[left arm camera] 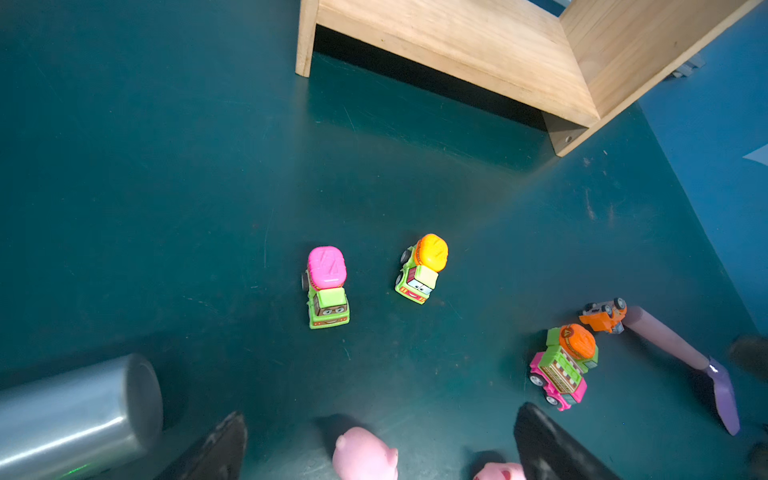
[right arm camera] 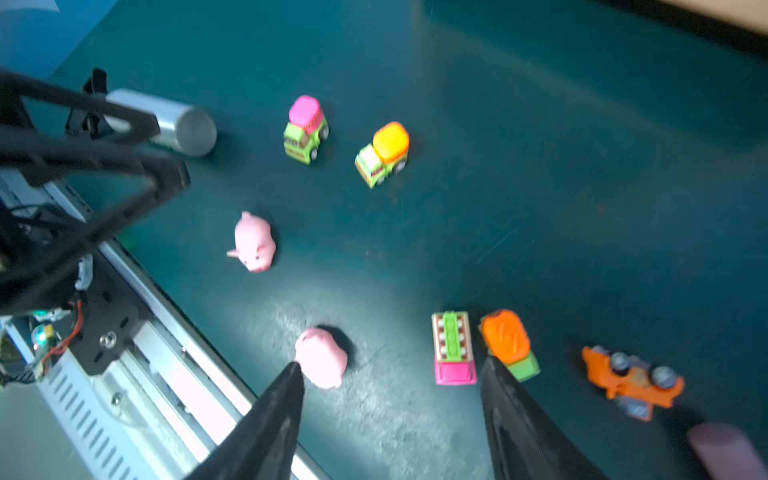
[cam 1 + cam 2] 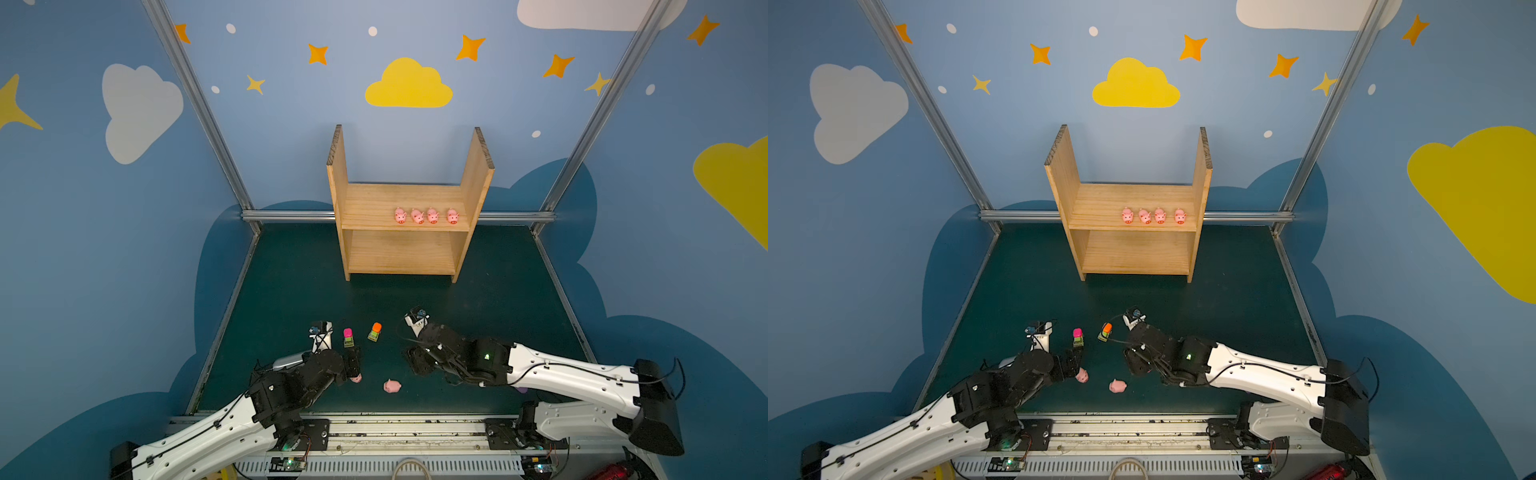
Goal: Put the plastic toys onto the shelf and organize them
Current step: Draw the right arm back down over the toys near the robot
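Desk [image 3: 291,291]: your dark green top. The shelf stands at the middle of its back edge, and everything loose lies toward the front edge.
Shelf [image 3: 401,251]: upright pine. The lower board is bare. The upper board carries four pigs [image 3: 432,216] in a row on its right half, snouts toward the front.
Left gripper [image 1: 380,419]: your jaws stand wide apart, left of the desk's middle. One pig [image 1: 365,455] shows between the fingers, with a gap on each side.
Right gripper [image 2: 390,365]: jaws apart, nothing between them. One fingertip overlaps a second pig [image 2: 322,357]; you cannot tell whether they touch.
Silver cylinder [image 1: 79,415]: on its side, just left of the left gripper.
Purple scoop [image 1: 723,395]: flat on the desk, its handle end just beside the orange vehicle [image 1: 604,316], which lies on its side.
Mixers: the pink-drum mixer [image 1: 327,286] and the yellow-drum mixer [image 1: 422,270] stand near each other, between your grippers and the shelf.
Pair: the pink truck [image 2: 453,349] and the orange-drum mixer [image 2: 509,345] stand side by side at the right gripper's other fingertip.
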Robot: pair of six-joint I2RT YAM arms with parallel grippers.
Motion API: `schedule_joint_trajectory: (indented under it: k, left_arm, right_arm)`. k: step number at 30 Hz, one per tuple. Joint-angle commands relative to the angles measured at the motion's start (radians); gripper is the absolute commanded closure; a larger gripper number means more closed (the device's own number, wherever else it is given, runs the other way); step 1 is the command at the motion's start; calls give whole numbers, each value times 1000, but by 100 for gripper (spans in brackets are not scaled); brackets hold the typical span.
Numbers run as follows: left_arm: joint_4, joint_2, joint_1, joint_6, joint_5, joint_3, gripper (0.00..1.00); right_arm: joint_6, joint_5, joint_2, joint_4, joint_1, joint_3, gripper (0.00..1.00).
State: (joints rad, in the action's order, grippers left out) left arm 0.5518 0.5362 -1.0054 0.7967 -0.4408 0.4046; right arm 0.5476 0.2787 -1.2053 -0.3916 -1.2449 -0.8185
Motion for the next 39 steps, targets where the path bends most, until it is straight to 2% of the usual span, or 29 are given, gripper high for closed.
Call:
schedule_joint_trajectory:
  k: [1, 5, 11, 15, 23, 28, 33, 39]
  left_arm:
    - [22, -4, -13, 41, -42, -20, 0]
    - [40, -26, -19, 55, -57, -29, 0]
    - [77, -49, -21, 53, -78, -32, 0]
    - [76, -49, -21, 52, -81, -37, 0]
    - [79, -16, -21, 38, -87, -27, 0]
    - [86, -24, -22, 32, -96, -24, 0]
    - [89, -42, -21, 26, -112, -25, 0]
    - [86, -41, -21, 26, -118, -32, 0]
  right_arm:
    - [67, -30, 24, 76, -32, 52, 33]
    - [105, -6, 20, 65, -88, 91, 39]
    - [203, -39, -38, 158, -156, 176, 61]
    - [250, -53, -117, 225, -194, 193, 66]
    - [265, -85, -272, 269, -220, 152, 69]
    - [266, -62, -318, 248, -216, 105, 70]
    - [252, -43, -340, 217, -182, 81, 69]
    - [211, -80, -391, 219, -118, 66, 70]
